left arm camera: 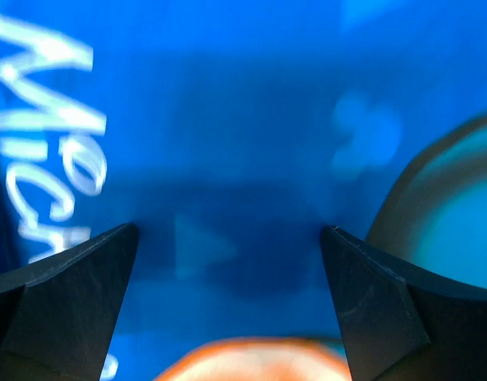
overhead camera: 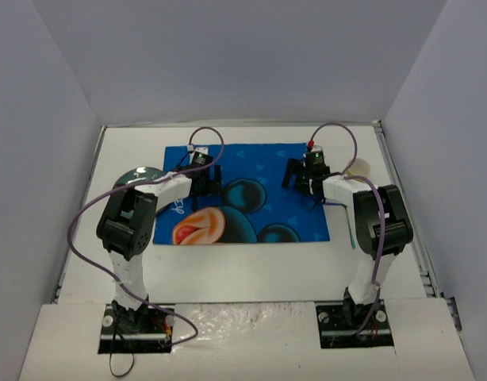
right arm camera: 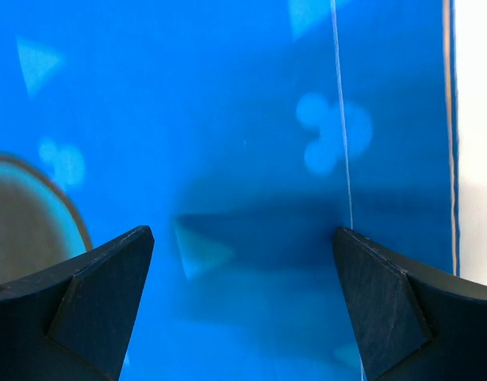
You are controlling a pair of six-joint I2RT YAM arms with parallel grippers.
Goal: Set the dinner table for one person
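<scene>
Grey disc (overhead camera: pixel 145 171) half behind left arm (overhead camera: pixel 132 226); placemat lettering (left arm camera: pixel 51 135) blurred.

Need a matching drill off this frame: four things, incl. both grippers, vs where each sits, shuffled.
Things:
1. placemat
2. left gripper
3. right gripper
4. cream cup

Places:
A. on the bare table, right of the mat
B. open, above the mat beside its white lettering
C. flat across the table's middle
D. open, above the mat near its right edge

Pairs: 1-C, 2-B, 3-D, 4-A
</scene>
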